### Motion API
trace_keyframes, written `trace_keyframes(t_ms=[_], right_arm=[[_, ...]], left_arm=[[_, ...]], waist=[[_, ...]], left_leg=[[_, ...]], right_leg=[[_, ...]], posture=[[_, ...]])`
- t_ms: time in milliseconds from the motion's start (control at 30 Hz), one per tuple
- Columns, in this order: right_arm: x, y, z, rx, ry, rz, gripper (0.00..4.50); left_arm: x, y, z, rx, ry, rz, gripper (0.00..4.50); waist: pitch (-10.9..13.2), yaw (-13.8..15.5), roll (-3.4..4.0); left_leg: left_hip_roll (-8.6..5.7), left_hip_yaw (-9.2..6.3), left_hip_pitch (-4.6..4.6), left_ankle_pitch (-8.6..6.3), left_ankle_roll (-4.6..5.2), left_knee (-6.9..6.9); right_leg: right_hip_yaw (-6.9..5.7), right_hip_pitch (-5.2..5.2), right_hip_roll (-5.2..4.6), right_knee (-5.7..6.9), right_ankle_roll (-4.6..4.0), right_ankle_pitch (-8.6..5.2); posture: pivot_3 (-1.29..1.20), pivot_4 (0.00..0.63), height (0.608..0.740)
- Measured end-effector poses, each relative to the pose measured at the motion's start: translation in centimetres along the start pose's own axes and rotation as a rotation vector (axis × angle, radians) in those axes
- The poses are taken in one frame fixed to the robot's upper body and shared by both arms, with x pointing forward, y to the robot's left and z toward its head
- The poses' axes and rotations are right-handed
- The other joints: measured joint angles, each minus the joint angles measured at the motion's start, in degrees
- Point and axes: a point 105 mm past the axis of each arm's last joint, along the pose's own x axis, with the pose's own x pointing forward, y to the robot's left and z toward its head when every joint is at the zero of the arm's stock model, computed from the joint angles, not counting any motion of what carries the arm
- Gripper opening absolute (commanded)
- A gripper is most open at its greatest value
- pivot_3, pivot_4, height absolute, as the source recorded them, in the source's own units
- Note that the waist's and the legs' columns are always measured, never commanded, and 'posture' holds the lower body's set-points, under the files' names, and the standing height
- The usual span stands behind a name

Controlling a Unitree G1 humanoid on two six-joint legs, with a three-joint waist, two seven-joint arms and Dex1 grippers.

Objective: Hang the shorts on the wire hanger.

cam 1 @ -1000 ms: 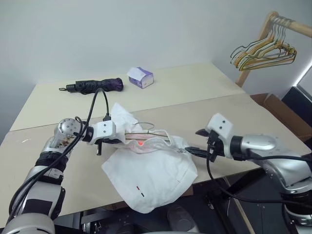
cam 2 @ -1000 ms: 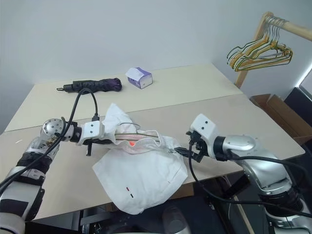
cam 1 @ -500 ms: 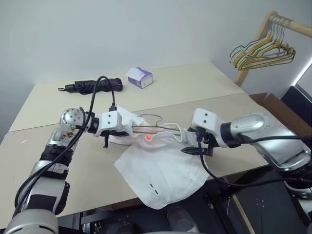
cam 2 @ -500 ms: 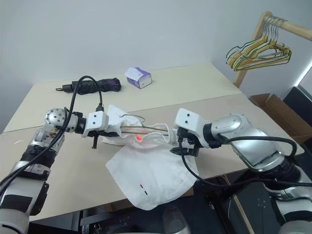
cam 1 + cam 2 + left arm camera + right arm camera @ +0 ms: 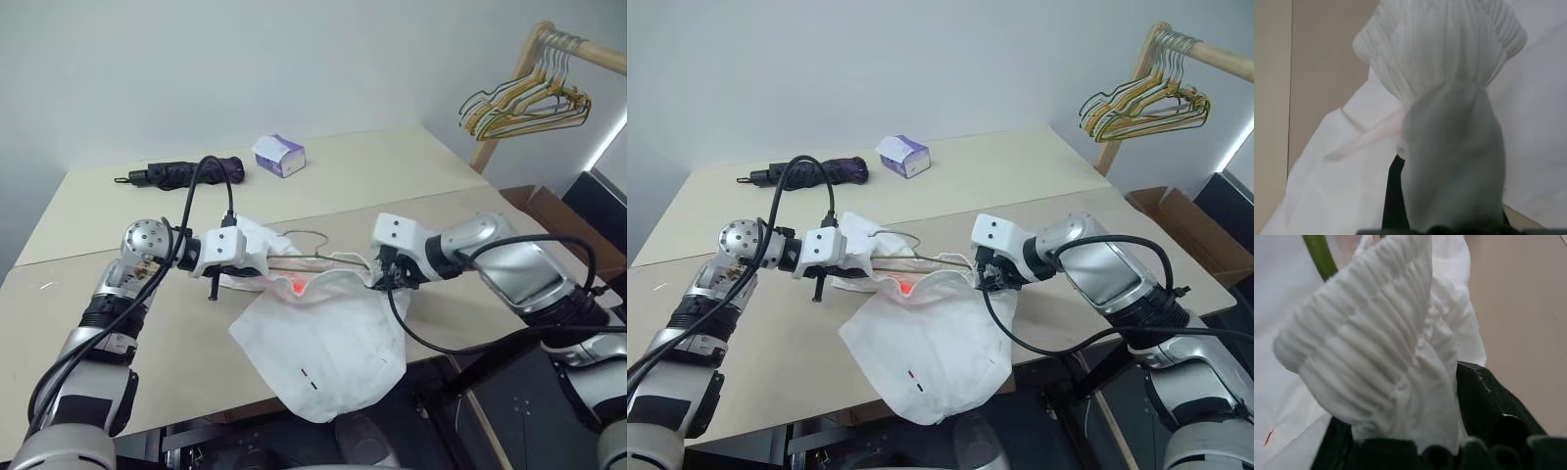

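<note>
At the table's [image 5: 470,211] near edge we see the shorts [image 5: 323,343], their lower part hanging over the edge, tiny red and dark marks near the hem. Both grippers hold up the gathered waistband above the table. Our left gripper [image 5: 257,271] is clenched on its left end, and our right gripper [image 5: 380,284] has its fingers [image 5: 1488,406] pinched on the right end, with the ribbed elastic bunched between them. The hanger [image 5: 312,253] runs through the waistband between the two grippers, its hook poking up behind the cloth. Farther back lie an umbrella [image 5: 186,172] and a tissue box [image 5: 278,155]. At far right, hangers [image 5: 529,103] crowd a wooden rack [image 5: 519,69].
</note>
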Motion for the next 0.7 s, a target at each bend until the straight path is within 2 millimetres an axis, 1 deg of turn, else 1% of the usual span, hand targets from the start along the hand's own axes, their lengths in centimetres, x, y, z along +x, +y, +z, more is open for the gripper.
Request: trace_keyframes(t_ms=[100,300,367,400,567,600,700], right_arm=[[0.1,0.2,0.0,0.0,0.0,0.022,0.05],[0.1,0.8,-0.2,0.019,-0.004,0.047,0.05],[-0.1,1.1,-0.5,0.058,-0.012,0.052,0.0],[-0.2,1.2,-0.7,0.082,-0.017,0.056,0.0],[-1.0,2.9,-1.5,0.221,-0.07,0.083,0.0],[-1.3,3.3,-1.7,0.256,-0.087,0.078,0.0],[-1.7,5.0,-3.0,0.369,-0.102,0.071,0.0]], left_arm=[[0.1,0.0,0.0,-0.001,-0.002,-0.001,0.0],[0.1,0.1,0.2,0.003,-0.005,-0.002,0.0],[0.4,0.1,0.3,-0.003,-0.016,-0.005,0.58],[0.5,0.2,0.5,-0.004,-0.028,-0.005,0.77],[0.6,1.1,2.9,-0.037,-0.162,0.045,2.29],[0.7,1.3,3.3,-0.044,-0.193,0.076,2.51],[1.1,1.5,3.1,-0.107,-0.233,0.166,3.47]], waist=[[0.0,-0.14,0.0],[0.0,-0.43,0.0],[0.0,-0.48,0.0],[0.0,-0.46,0.0],[0.0,-0.53,0.0],[0.0,-0.51,0.0],[-0.02,-0.58,-0.02]], left_leg=[[0.0,0.0,0.0,0.0,0.0,0.0],[0.0,-0.02,0.0,0.0,0.0,0.0],[0.0,-0.02,-0.01,0.0,0.0,0.0],[0.0,-0.03,-0.02,0.0,0.0,0.0],[0.0,-0.05,-0.02,0.0,0.0,0.0],[0.0,-0.08,-0.01,0.0,0.0,0.0],[0.0,-0.08,-0.02,0.0,0.0,0.01]], right_leg=[[0.0,0.0,0.0,0.0,0.0,0.0],[0.0,0.01,0.0,0.0,0.0,0.0],[0.0,0.0,0.0,0.0,0.0,0.0],[-0.01,0.01,0.0,0.0,0.0,0.0],[-0.02,0.01,0.0,0.0,0.01,-0.01],[-0.02,0.03,0.0,0.0,0.01,-0.01],[-0.02,0.04,0.0,0.01,0.01,-0.01]], posture=[[-0.37,0.0,0.74],[-0.38,0.0,0.74],[-0.38,0.0,0.74],[-0.38,0.0,0.74],[-0.4,0.0,0.74],[-0.4,0.0,0.74],[-0.41,0.0,0.74]])
